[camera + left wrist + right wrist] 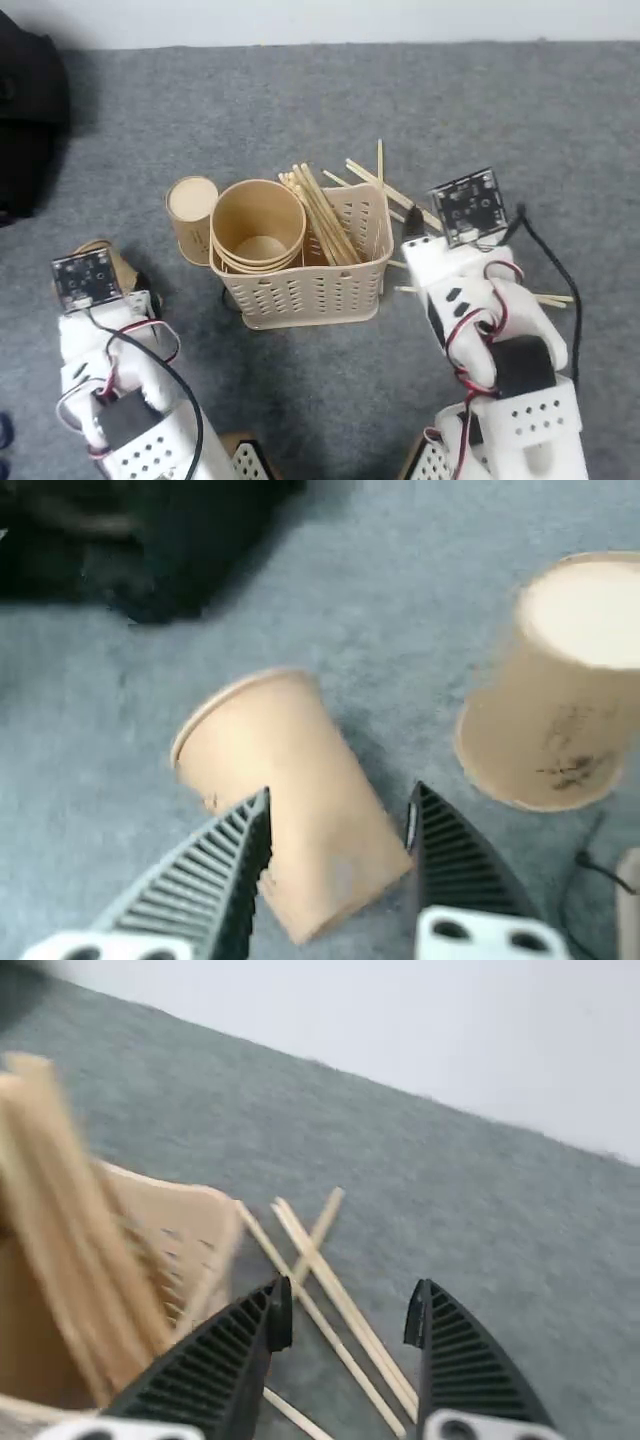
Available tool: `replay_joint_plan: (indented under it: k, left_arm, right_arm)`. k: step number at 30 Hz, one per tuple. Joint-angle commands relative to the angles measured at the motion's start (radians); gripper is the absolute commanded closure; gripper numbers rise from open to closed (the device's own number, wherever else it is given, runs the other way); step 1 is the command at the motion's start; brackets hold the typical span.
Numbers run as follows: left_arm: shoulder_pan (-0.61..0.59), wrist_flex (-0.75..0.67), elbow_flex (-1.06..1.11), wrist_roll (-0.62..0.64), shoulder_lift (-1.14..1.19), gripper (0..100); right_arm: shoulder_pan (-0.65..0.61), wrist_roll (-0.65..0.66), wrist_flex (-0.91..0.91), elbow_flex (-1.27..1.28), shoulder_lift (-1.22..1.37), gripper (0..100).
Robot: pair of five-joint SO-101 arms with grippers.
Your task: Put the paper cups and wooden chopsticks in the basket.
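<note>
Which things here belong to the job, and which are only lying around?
Job: basket; stacked cups inside it; upside-down cup beside it; lying cup; basket chopsticks; loose chopsticks on the carpet.
Lying about: black bag.

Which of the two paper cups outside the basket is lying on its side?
The tipped cup between the left gripper's open jaws lies on its side. The other cup stands upside down beside the basket.
</note>
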Motion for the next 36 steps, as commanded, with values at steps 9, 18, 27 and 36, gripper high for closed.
replay_joint_plan:
  k: [9,18,27,36]
  left_arm:
    - [-0.009,0.304,-0.438,-0.287,-0.002,79]
    - [-0.015,0.430,-0.487,-0.603,-0.002,79]
    - [-0.109,0.436,-0.760,-0.890,0.170,79]
    - [-0.107,0.789,-1.434,-1.023,0.887,79]
  right_arm:
    - [0.136,0.014,-0.067,0.190,-0.013,80.4]
    - [0.137,0.014,-0.140,0.292,-0.013,80.4]
    - [0.137,0.014,-0.157,0.316,-0.013,80.4]
    - [0.137,0.020,-0.196,0.348,-0.013,80.4]
